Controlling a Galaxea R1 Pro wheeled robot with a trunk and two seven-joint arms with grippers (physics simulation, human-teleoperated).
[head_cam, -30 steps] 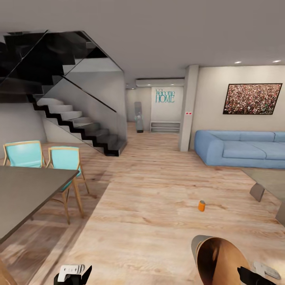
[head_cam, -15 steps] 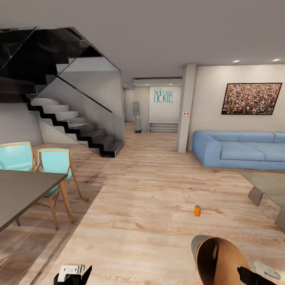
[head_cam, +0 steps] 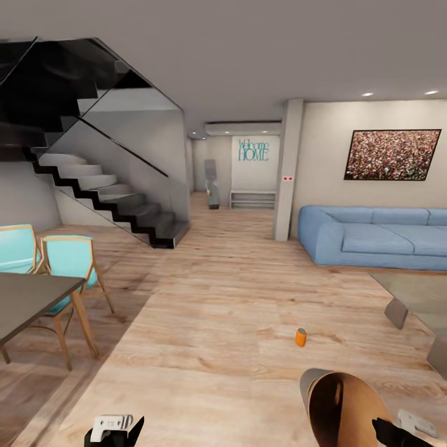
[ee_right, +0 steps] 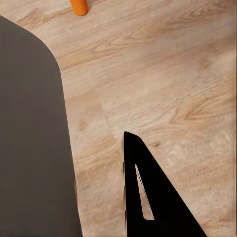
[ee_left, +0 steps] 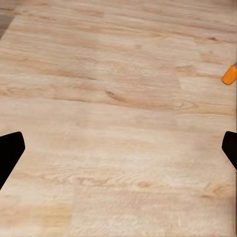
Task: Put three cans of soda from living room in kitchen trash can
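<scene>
Nearest the robot, the right gripper (head_cam: 397,431) was clamped on the wall of the tash can (head_cam: 344,406), which it carried tilted so that the glossy coppery-brown inside faced the head camera; in the right wrist view the bin's grey outer wall (ee_right: 34,138) lay against one dark finger (ee_right: 148,197), with the other finger hidden behind the wall. The left gripper (head_cam: 115,428) hung low at the opposite side, its two fingertips set wide apart at the edges of the left wrist view with only wood floor (ee_left: 118,123) between them, so it held nothing. Ahead on the floor, one orange can of soda (head_cam: 300,337) stood upright, well apart from both grippers and slightly toward the robot's right; it also showed at the edge of the left wrist view (ee_left: 229,75) and of the right wrist view (ee_right: 79,6). No other can could be made out. Farther off stood a grey dining table (head_cam: 31,298) with teal chairs (head_cam: 68,264) on the left, a light-blue sofa (head_cam: 372,239) on the right, and a dark staircase (head_cam: 105,186) beyond. The step in hand appeared to be the approach to the first can with the bin in tow. The next move would probably call for closing the gap, lowering the empty left gripper around the can, and keeping the bin's mouth within reach for the drop.
</scene>
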